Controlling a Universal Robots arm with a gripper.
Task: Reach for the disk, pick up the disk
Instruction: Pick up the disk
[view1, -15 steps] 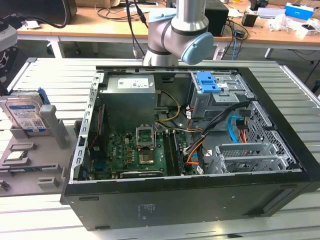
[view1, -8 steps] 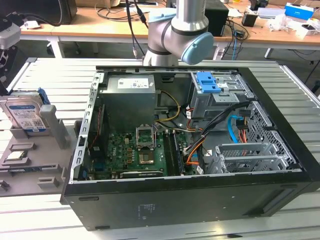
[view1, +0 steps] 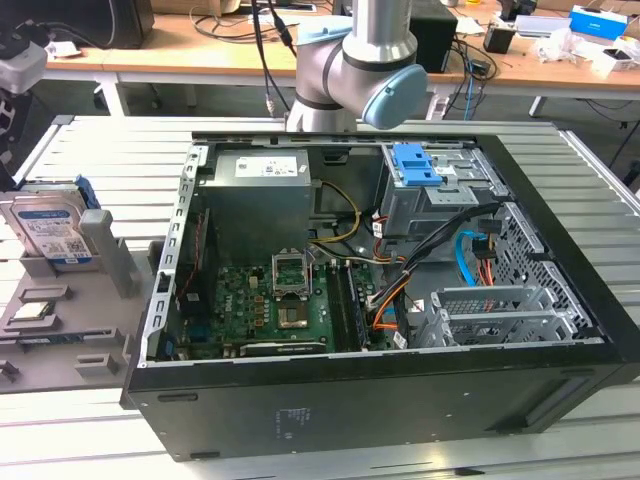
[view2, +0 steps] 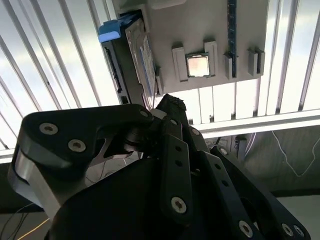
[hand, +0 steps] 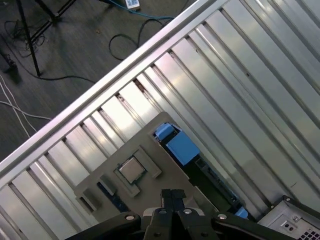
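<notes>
The silver disk (view1: 45, 225) stood on edge in a grey holder (view1: 110, 262) at the exterior view's left, its white-and-blue label showing and a blue frame along its edges.

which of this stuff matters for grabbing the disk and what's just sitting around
For the job: disk, gripper.
Lying about: chip, grey holder, open computer case, blue latch.

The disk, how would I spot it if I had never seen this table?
Find the open computer case in the exterior view; a grey holder sits on the exterior view's left of it. The disk stands upright at the holder's far end. It is silver with a white-and-blue label and blue edging, unlike the small square chip lying flat.
</notes>
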